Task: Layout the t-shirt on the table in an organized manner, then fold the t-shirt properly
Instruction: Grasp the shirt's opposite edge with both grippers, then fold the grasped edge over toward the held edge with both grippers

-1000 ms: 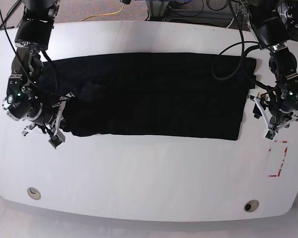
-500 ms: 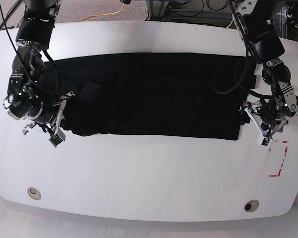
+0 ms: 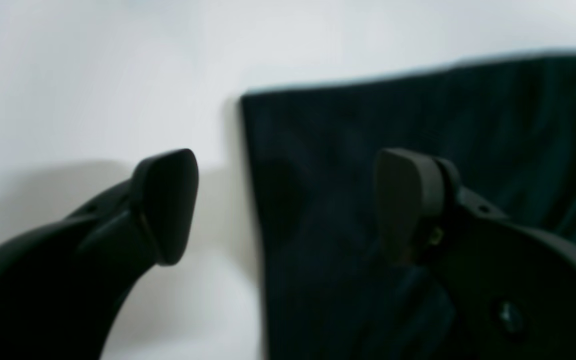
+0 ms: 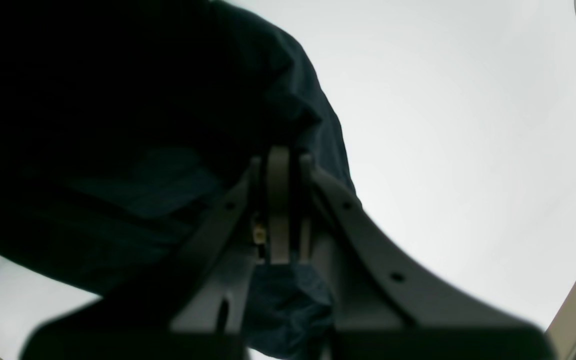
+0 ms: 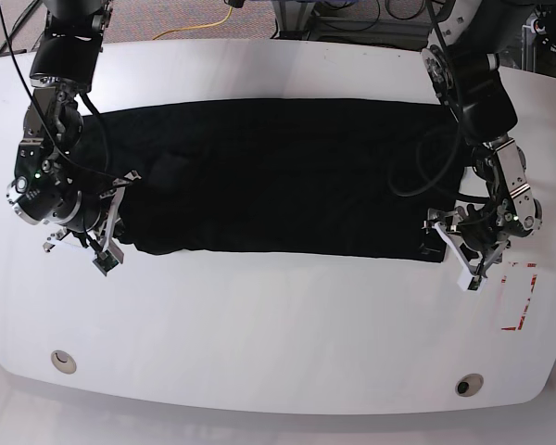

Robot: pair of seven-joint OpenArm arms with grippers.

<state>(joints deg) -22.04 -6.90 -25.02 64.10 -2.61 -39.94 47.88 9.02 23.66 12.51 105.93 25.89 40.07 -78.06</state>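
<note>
With the left fingers [image 3: 288, 205] spread astride the t-shirt [image 5: 278, 176] corner and the right fingers [image 4: 278, 200] pinching cloth, uneven pulling risked bunching it on the desk [image 5: 278, 324].

Left gripper [image 5: 450, 252] moved inward, seemingly straddling the t-shirt [image 5: 278, 176] corner.

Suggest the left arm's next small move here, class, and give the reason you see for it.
Probably lower and close: the left gripper is open and straddles the t-shirt edge, one finger over bare table, the other over fabric. The right gripper is shut at the far end.
</note>
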